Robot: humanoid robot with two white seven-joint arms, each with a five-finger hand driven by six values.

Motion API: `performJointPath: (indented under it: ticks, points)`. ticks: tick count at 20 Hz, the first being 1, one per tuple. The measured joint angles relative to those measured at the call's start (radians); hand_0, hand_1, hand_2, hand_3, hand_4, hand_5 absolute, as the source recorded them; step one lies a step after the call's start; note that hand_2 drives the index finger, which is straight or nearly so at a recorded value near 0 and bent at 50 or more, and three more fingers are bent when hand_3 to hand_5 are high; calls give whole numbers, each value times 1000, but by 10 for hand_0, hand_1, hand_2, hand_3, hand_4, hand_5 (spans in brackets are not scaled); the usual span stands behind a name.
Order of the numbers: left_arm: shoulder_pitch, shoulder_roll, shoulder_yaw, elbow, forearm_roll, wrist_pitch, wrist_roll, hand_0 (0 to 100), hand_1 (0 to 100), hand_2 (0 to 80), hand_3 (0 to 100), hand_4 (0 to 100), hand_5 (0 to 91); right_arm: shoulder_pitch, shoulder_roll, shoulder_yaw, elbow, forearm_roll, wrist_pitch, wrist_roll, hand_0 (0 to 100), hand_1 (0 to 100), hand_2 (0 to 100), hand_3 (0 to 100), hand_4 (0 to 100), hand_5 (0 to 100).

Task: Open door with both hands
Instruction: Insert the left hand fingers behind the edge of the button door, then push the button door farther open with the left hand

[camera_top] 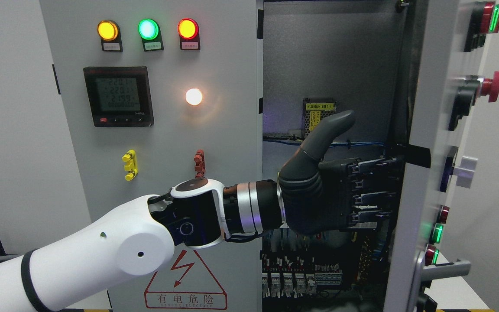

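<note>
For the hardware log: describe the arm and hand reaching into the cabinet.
The left arm has glossy white rounded shells with a black band, then a black joint section and a silver metal wrist ring. The left hand is matte dark grey; its fingers show black mechanical segments.

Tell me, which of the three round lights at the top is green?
The middle light is green. The one on its left glows yellow-orange and the one on its right glows red with an orange centre.
</note>
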Motion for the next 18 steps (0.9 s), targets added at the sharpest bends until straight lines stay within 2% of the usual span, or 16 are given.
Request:
performJointPath:
  ticks: [3, 18]
  points:
    - [2, -34, 3, 10, -14, 0, 0, 0, 0, 0, 0, 32, 0, 0, 0, 0, 0, 0, 0, 0, 0, 0, 0, 0, 0, 0]
    - [-4, -227, 9, 75, -68, -8, 112, 0, 0, 0, 0, 33, 0, 0, 0, 0, 0, 0, 0, 0, 0, 0, 0, 0, 0, 0]
